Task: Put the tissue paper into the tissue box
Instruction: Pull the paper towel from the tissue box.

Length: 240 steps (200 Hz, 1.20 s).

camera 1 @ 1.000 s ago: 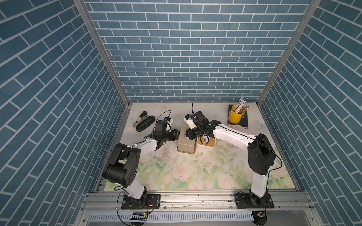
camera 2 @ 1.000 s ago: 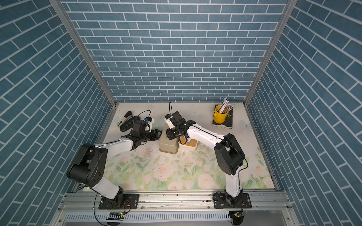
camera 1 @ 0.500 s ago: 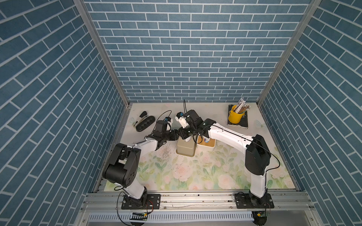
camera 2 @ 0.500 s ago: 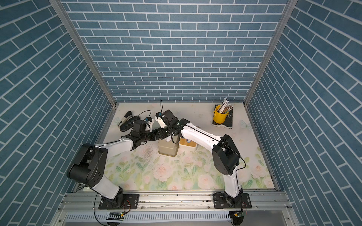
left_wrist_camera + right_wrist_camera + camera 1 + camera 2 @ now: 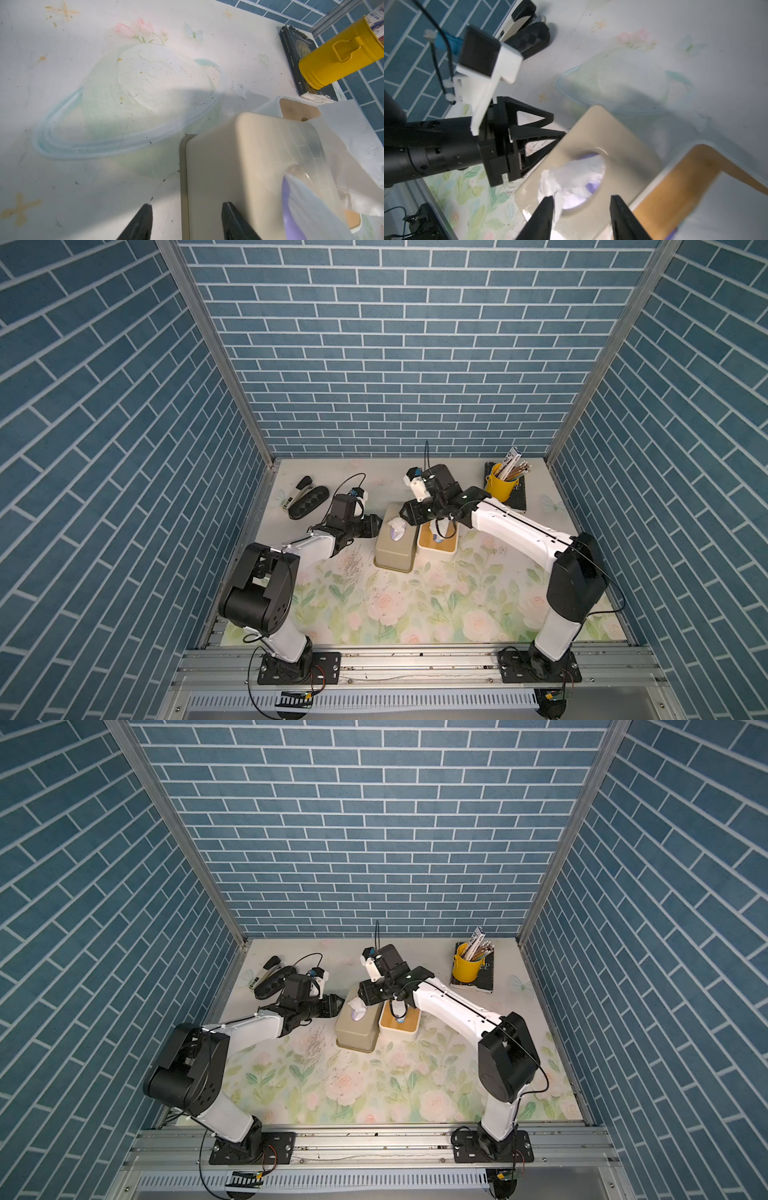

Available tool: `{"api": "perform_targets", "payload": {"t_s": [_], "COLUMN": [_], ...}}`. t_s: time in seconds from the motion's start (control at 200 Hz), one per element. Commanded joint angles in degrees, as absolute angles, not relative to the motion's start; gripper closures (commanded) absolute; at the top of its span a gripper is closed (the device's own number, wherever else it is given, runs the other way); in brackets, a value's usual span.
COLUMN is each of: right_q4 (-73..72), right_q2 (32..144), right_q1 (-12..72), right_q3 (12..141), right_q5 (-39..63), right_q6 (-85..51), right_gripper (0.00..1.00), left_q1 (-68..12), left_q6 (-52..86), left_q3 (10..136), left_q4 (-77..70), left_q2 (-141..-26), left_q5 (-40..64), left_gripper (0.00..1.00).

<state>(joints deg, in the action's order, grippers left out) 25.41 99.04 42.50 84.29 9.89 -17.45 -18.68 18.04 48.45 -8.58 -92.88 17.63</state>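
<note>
**Top views.** Show the box (image 5: 395, 549) upright on the bench (image 5: 415, 605), mid-field, with the tissue (image 5: 397, 526) bunched in the round top opening, part inside and part standing proud. Place the left gripper (image 5: 372, 526) low at the box's left long side, probably as a stop against sliding during tucking. Place the right gripper (image 5: 409, 516) just above the opening, angled down at the tissue. Give the same layout in both top views: box (image 5: 357, 1029), tissue (image 5: 357, 1006), left gripper (image 5: 334, 1006), right gripper (image 5: 368, 996). Show a white case (image 5: 438, 537) hard against or just beside the box; cannot tell which.

**Left wrist view.** Shows the left gripper (image 5: 187, 205) spread, with both jaws outside the box, beside its side wall. Cannot tell contact. Reads as a brace, not a lift. Shows the tissue (image 5: 342, 149) rising from the opening as a loose sheet.

**Right wrist view.** Shows the right gripper (image 5: 582, 197) spread over the opening, pinching nothing, with one finger at the edge of the tissue (image 5: 571, 176). Leaves the tissue free, propped in the opening of the box (image 5: 602, 135). Shows the left gripper (image 5: 558, 124) at the box's long side, jaws apart. Suggests a part-done insertion; calls for a further push straight down through the opening, with the box held steady.
</note>
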Motion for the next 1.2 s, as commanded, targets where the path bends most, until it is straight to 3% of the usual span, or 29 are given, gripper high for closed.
{"api": "perform_targets", "payload": {"t_s": [0.0,0.195,0.375,0.625,1.095,1.195], "right_q4": [23.8,21.6,19.5,19.9,19.1,18.8], "right_q2": [95.1,90.5,85.2,79.7,75.1,75.1], "right_q1": [42.0,39.4,36.7,33.7,30.0,30.1], "right_q3": [80.9,75.1,70.3,65.9,61.3,61.2], "right_q5": [10.4,10.7,11.9,13.4,17.3,18.1], "right_q6": [-15.9,-15.4,-15.1,-13.8,-13.3,-13.5], "right_gripper": [0.48,0.43,0.42,0.41,0.4,0.4], "left_q1": [-19.0,-19.6,-23.0,-30.6,-34.1,-34.6], "left_q6": [16.5,15.0,10.7,7.7,7.5,7.3], "left_q3": [51.5,58.8,72.3,83.7,86.1,87.3], "left_q4": [-5.0,3.4,15.9,29.6,39.2,40.9], "left_q2": [-89.9,-88.3,-94.4,-105.1,-106.0,-105.8], "left_q5": [16.6,16.5,16.9,12.5,4.0,2.7], "left_gripper": [0.4,0.34,0.25,0.27,0.29,0.34]}}
